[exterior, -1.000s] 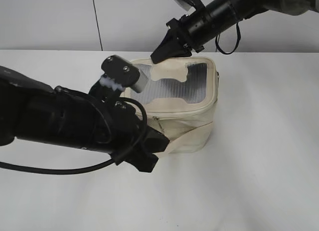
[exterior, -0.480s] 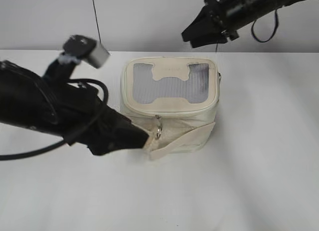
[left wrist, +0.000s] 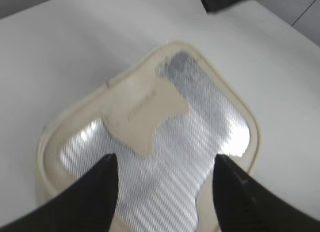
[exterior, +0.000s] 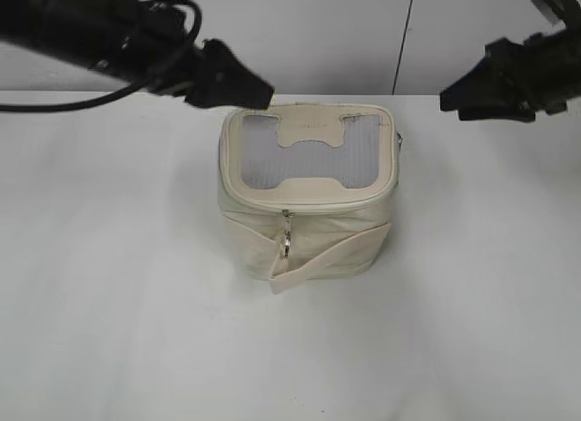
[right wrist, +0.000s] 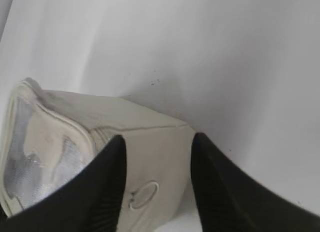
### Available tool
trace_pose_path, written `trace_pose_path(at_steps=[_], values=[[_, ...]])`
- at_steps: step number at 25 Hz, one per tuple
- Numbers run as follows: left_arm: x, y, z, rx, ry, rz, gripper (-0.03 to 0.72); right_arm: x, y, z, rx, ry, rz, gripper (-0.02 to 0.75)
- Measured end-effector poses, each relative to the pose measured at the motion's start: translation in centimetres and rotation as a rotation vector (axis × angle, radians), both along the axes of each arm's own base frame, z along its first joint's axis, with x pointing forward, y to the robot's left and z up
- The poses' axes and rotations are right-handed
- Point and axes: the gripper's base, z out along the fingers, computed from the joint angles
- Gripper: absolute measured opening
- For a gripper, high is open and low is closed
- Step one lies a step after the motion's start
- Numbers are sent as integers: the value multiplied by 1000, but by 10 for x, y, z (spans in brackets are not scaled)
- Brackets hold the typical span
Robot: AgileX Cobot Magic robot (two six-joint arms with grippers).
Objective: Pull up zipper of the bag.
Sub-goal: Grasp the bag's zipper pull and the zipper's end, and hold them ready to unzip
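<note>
On the white table [exterior: 109, 312], in the exterior view, one cream bag [exterior: 309, 230] stands upright near the middle, its lid a grey mesh window with a cream H-shaped patch. One zipper [exterior: 313, 201] runs round the lid edge, with a silver ring pull hanging at the front, above a cream strap [exterior: 331, 258]. Two black grippers hang clear of it: the left gripper [exterior: 254, 94] above its rear left corner, the right gripper [exterior: 451, 100] well apart at right; their jaw gaps cannot be told here.

From the left wrist, two dark fingers [left wrist: 95, 192] stand wide apart above the mesh lid [left wrist: 165, 157], holding nothing.

From the right wrist, two fingers [right wrist: 105, 187] stand spread and empty, the bag's side with a round ring between them.
</note>
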Motion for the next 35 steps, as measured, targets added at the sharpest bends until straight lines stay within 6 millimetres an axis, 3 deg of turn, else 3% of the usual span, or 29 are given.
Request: trace_pose_path(at_steps=[4, 6, 11, 20, 22, 25, 26, 29, 35], values=[[54, -32, 12, -59, -28, -122, 458, -60, 0, -22, 26, -80, -47, 347], [76, -45, 8, -80, -22, -186, 458, -79, 3, -33, 42, -125, -39, 361], [108, -67, -5, -63, -15, -293, 458, -105, 3, -59, 62, -171, -73, 438], [113, -83, -45, 107, -10, -378, 445, -108, 5, -59, 29, -283, 3, 453], [113, -84, -47, 119, -11, -372, 349, -108, 5, -59, 27, -286, 5, 453], [114, -86, -48, 137, -28, -368, 121, -108, 6, -59, 20, -294, 16, 453], [114, -86, -48, 141, -28, -368, 87, -108, 7, -60, 14, -301, 25, 453], [113, -86, -48, 147, -28, -367, 49, -108, 13, -66, -9, -299, 59, 453], [113, -86, -48, 148, -29, -364, 44, -96, 17, -83, -42, -262, 73, 453]])
